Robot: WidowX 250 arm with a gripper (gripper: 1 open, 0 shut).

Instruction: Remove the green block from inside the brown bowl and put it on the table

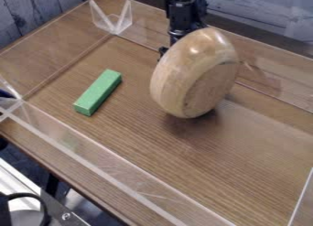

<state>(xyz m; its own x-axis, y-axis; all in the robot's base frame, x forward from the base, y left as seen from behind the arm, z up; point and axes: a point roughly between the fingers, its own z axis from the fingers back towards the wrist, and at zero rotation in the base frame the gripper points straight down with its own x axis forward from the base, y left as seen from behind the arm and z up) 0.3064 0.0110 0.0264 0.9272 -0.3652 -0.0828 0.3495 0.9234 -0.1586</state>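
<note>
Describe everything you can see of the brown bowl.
The brown bowl is round, light-brown wood with a smooth grain. It is tipped up, with its rounded underside facing the camera and its inside hidden. Its lower edge seems to hang just above the table, right of the green block and apart from it. The gripper reaches down behind its top rim and seems to grip it; the fingertips are hidden.
</note>
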